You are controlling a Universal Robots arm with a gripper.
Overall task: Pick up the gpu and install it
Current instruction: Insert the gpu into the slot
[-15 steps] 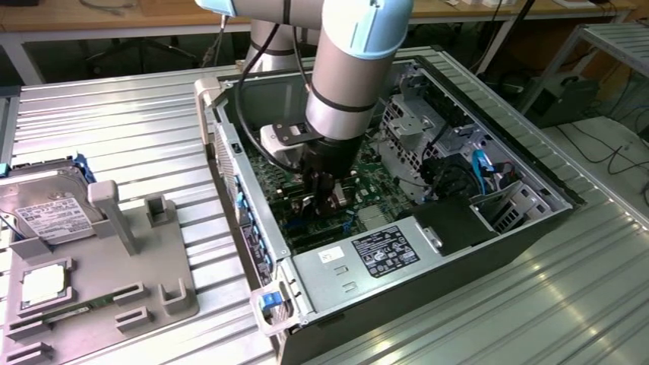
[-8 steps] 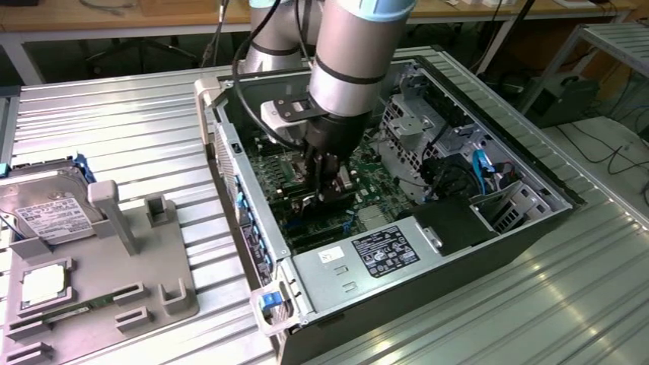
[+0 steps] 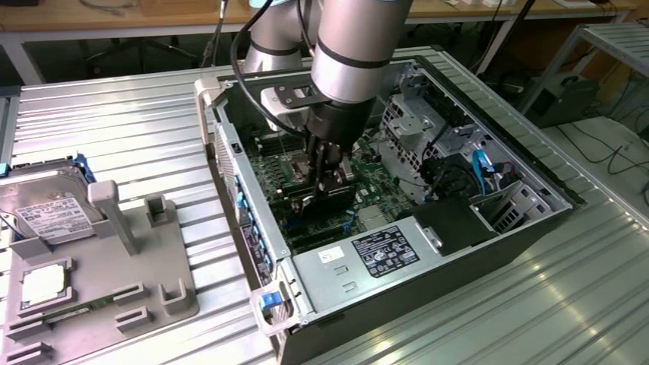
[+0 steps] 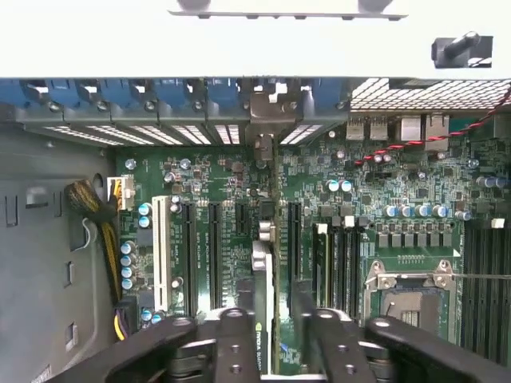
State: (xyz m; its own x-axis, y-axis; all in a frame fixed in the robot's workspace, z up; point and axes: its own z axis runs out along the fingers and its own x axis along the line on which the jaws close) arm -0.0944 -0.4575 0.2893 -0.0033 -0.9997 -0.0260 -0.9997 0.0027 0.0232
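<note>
My gripper [image 3: 333, 182] reaches down into the open computer case [image 3: 527, 190] above the green motherboard [image 3: 375, 190]. It is closing on the gpu [image 3: 322, 204], a dark card that stands on edge just below the fingers. In the wrist view the gpu [image 4: 264, 319] is seen edge-on, a thin silver-edged card with a small green logo. There the gripper [image 4: 271, 303] has one black finger on each side of it. The card runs toward the rear bracket openings [image 4: 267, 120] and stands among the black expansion slots [image 4: 214, 255]. Whether it sits fully in a slot I cannot tell.
A silver hard drive [image 3: 45, 209] and a processor chip [image 3: 45, 285] rest on a grey fixture [image 3: 127, 258] at the exterior view's left. Inside the case are the power supply [image 3: 381, 251], a drive cage [image 3: 416, 122], the processor socket [image 4: 411, 295] and bundled cables [image 4: 100, 231].
</note>
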